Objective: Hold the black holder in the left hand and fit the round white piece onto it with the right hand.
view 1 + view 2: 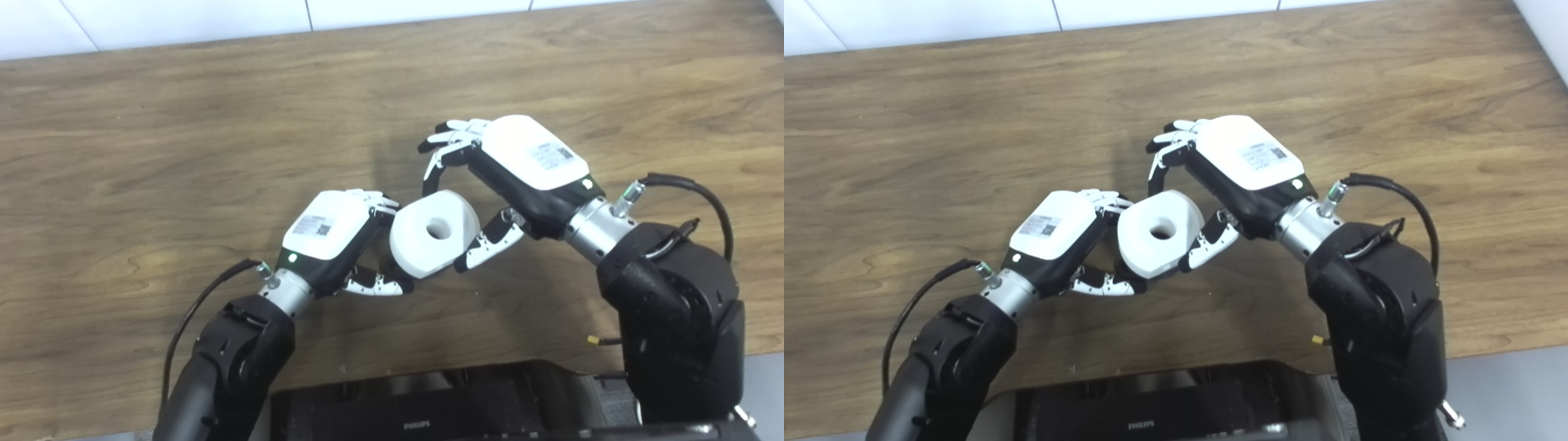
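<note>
Fingers [447,144] on our right hand [520,165] are spread, thumb touching the round white piece [432,239], which it holds over the desk while our left hand [334,236] holds the black holder. Black holder's mostly hidden under the white piece. Piece looks rigid, light, maybe slick; we'd grip its outer rim. Plenty of bare desk around, front edge near.

"PHILIPS" stands in pale letters on the black unit [416,413] at the bottom edge. The stickers on both hands are too small to read.
</note>
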`<state>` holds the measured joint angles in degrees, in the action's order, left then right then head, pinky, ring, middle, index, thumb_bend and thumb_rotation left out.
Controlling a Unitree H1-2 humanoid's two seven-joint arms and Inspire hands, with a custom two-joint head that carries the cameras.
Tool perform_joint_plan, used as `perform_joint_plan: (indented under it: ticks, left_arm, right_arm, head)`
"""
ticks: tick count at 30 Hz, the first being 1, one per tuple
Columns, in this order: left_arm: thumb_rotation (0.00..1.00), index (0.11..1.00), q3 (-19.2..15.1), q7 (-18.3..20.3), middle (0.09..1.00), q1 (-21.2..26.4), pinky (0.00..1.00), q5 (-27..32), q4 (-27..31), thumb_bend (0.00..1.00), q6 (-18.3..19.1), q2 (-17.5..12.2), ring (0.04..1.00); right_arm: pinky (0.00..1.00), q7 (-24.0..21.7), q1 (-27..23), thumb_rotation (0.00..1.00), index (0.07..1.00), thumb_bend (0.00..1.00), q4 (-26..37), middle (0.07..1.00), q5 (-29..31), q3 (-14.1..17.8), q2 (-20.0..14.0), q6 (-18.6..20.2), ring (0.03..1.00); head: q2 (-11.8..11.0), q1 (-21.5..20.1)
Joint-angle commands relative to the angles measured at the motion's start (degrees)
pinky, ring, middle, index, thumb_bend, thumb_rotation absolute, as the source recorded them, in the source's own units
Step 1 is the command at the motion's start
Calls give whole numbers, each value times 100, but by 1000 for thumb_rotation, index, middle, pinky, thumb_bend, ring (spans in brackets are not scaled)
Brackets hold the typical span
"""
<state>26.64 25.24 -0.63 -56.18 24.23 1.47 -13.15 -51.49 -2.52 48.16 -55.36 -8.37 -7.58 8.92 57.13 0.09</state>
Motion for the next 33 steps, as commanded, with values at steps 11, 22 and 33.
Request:
perform_joint_plan:
  ticks: [11, 22, 33]
  left_arm:
    - [51, 485, 55, 116, 768, -24, 859, -49, 36, 523, -15, 2, 834]
    - [51, 484, 46, 163, 767, -13, 869, -22, 76, 523, 7, 16, 836]
    - [51, 484, 52, 137, 768, -18, 860, -41, 55, 523, -8, 40, 833]
  right_arm:
    - [960, 203, -36, 130, 482, 523, 184, 827, -31, -61, 93, -80, 914]
    - [945, 246, 9, 130, 482, 523, 135, 826, -22, -69, 69, -96, 915]
    - [926, 282, -50, 131, 482, 523, 81, 818, 28, 17, -50, -99, 905]
  head:
    - [27, 16]
    - [52, 45]
    - [45, 40]
